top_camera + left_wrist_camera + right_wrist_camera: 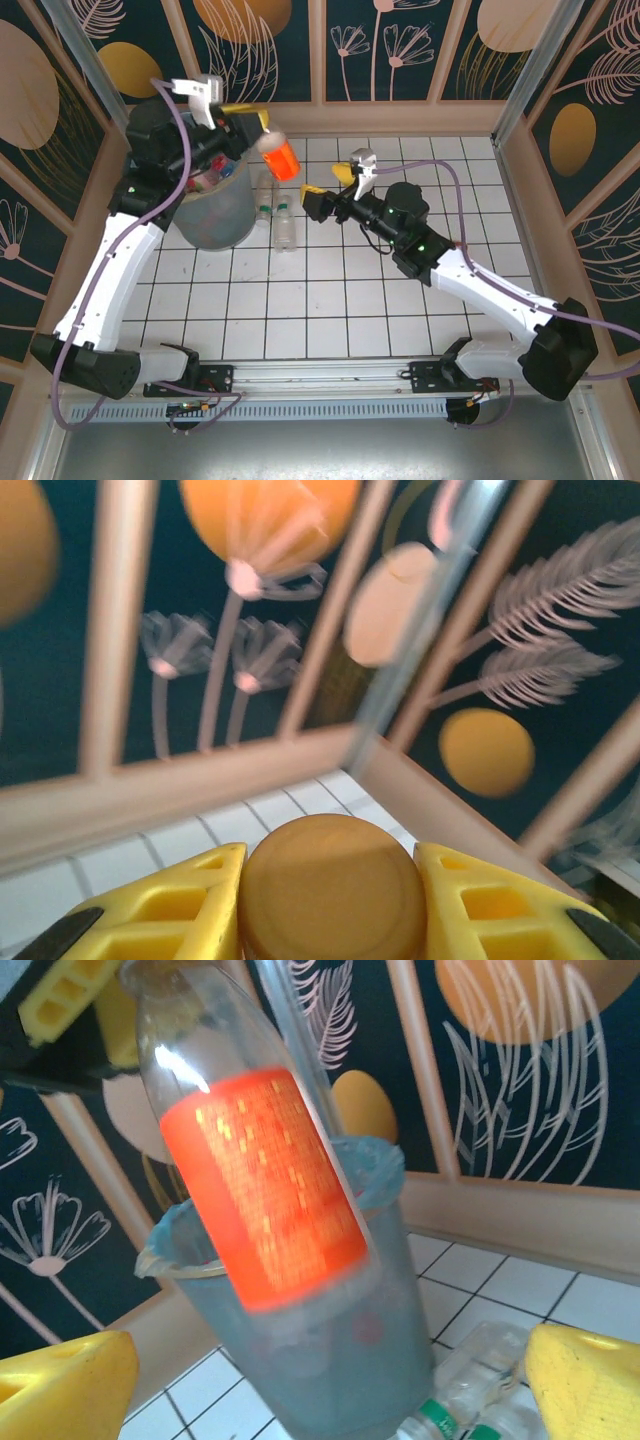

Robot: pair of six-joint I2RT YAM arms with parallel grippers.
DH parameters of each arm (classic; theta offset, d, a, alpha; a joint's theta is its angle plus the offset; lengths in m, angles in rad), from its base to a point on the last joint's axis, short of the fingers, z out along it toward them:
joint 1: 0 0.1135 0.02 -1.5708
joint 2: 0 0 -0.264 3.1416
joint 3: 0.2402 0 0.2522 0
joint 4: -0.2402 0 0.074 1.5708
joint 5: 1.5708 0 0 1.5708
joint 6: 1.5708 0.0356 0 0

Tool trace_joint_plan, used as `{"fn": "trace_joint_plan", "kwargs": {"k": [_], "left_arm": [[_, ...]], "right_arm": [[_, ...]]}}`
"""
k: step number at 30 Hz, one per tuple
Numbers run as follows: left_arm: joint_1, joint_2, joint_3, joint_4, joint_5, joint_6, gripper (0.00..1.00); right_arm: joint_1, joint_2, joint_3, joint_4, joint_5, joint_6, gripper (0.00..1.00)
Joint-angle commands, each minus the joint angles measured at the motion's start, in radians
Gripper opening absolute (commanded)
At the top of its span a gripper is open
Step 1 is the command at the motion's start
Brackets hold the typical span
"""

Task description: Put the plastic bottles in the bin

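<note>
My left gripper [255, 122] is raised beside the bin's [215, 220] rim, shut on a clear plastic bottle with an orange label [281, 157] that hangs tilted from it. In the left wrist view the bottle's round orange end [330, 890] sits tight between the yellow fingers [170, 910]. The right wrist view has the same bottle [260, 1190] in front of the grey, blue-lined bin [390, 1360]. My right gripper [327, 180] stands open just right of the bottle, with nothing between its fingers [590, 1380].
Several clear bottles with green caps [284, 226] lie on the white tiled table just right of the bin, and their caps [445, 1420] are well to the left of my right gripper and far lower. More bottles [218, 176] lie inside the bin. Patterned walls close off the back and sides.
</note>
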Motion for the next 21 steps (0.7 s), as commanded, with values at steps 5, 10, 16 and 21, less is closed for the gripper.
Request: {"fn": "trace_joint_plan", "kwargs": {"k": [5,10,16,21], "left_arm": [[0.080,0.034,0.128,-0.120,-0.508,0.170,0.00],[0.208,0.126,0.176,-0.158,-0.405,0.112,0.00],[0.252,0.215,0.174,-0.166,-0.318,0.065,0.00],[0.297,0.240,0.108,-0.135,-0.197,-0.012,0.00]], "right_arm": [[0.003,-0.025,-0.007,-0.042,0.115,-0.037,0.99],[0.004,-0.014,0.006,-0.059,0.128,-0.046,0.99],[0.005,-0.001,0.021,-0.078,0.124,-0.058,0.99],[0.005,0.004,0.024,-0.101,0.134,-0.062,0.99]]}}
